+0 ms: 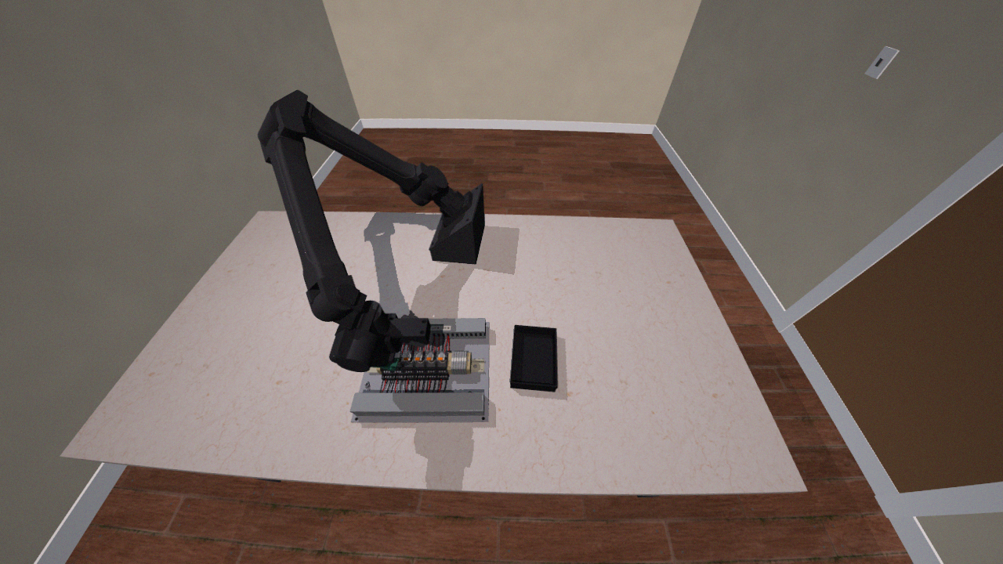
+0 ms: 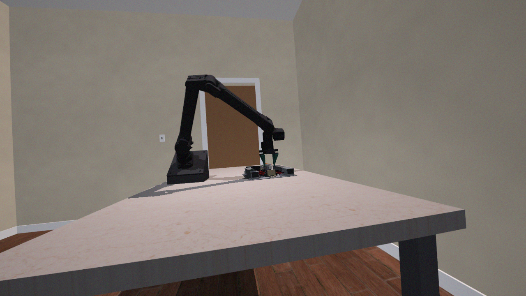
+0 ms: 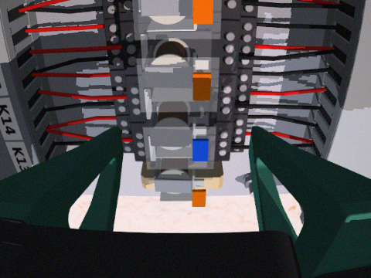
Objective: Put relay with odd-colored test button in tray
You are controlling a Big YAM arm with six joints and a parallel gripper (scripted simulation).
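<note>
In the wrist view a row of clear relays stands in black sockets. One relay has a blue test button [image 3: 200, 150]; those beyond it have orange buttons [image 3: 203, 8]. The relay nearest the camera also has an orange button. My gripper [image 3: 185, 138] is open, with a green finger on each side of the blue-button relay and nothing gripped. In the exterior view the gripper [image 2: 269, 160] hangs just above the panel [image 2: 270, 172]. In the top view the wrist hides the blue-button relay. The black tray [image 1: 534, 356] stands open side up, right of the panel.
The grey panel [image 1: 421, 371] carries red and black wires and a grey cable duct along its front [image 1: 418, 403] and back [image 1: 459, 326]. The arm's base [image 1: 459, 228] stands at the far side of the table. A label strip [image 3: 11, 129] runs along the left.
</note>
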